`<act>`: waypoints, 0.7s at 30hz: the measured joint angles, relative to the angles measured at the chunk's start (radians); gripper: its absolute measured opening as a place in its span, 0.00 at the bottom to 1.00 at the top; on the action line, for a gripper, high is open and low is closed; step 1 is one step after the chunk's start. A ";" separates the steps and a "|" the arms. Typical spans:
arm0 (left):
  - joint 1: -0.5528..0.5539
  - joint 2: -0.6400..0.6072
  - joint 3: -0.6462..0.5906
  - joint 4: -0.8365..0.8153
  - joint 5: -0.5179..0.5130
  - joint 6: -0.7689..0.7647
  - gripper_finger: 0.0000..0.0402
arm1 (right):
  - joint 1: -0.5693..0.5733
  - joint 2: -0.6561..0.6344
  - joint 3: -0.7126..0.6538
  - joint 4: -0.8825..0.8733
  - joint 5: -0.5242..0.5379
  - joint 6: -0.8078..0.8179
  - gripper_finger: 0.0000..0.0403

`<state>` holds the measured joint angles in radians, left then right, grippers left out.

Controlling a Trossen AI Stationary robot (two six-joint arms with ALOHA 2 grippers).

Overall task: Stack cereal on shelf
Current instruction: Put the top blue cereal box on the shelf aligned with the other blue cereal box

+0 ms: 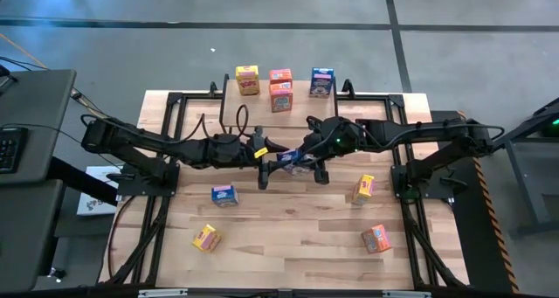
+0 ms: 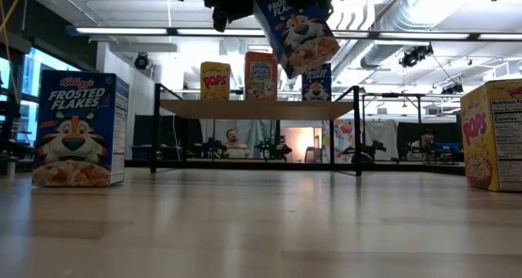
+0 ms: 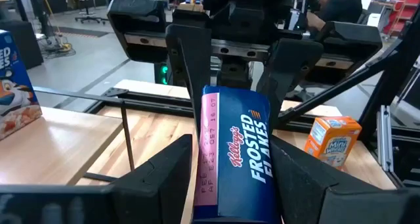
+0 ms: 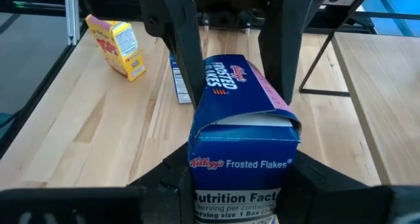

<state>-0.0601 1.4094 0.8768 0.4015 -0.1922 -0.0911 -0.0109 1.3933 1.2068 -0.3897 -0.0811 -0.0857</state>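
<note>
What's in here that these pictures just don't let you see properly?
- Low view: both claws cut off by the top edge above the held blue box.
- High view: that box mostly hidden under the arms.
- Low view: the shelf top's surface, seen edge-on.
- High view: box lettering too small.

1. This is a robotics lab or test workshop, not a home or a shop.
2. The landmark is the butcher-block table (image 1: 288, 237), which stands on a bare grey concrete floor (image 1: 262, 36) crossed by dark lines.
3. A black metal frame (image 1: 175, 141) is bolted over the table and carries two dark robot arms.
4. Left of the table stands a dark desk with a keyboard (image 1: 7, 148).
5. Behind the table, the low view shows an open industrial ceiling with exposed ducts (image 2: 424, 17) and strip lights (image 2: 130, 30).
6. Also behind the table, people (image 2: 235, 143) sit at workstations.
7. Beyond the table, the left wrist view shows rolling office chairs (image 3: 88, 4) on the floor.
</note>
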 joint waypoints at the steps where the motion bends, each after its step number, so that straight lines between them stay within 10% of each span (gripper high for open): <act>1: 0.000 0.000 0.000 0.000 0.006 -0.001 0.45 | 0.000 0.000 0.000 0.000 -0.001 0.000 0.34; 21: 0.002 -0.102 0.001 0.025 0.029 0.103 0.56 | -0.014 -0.039 0.000 -0.039 0.020 -0.027 0.34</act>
<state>-0.0586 1.3070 0.8780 0.4264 -0.1635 0.0120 -0.0253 1.3542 1.2068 -0.4288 -0.0608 -0.1130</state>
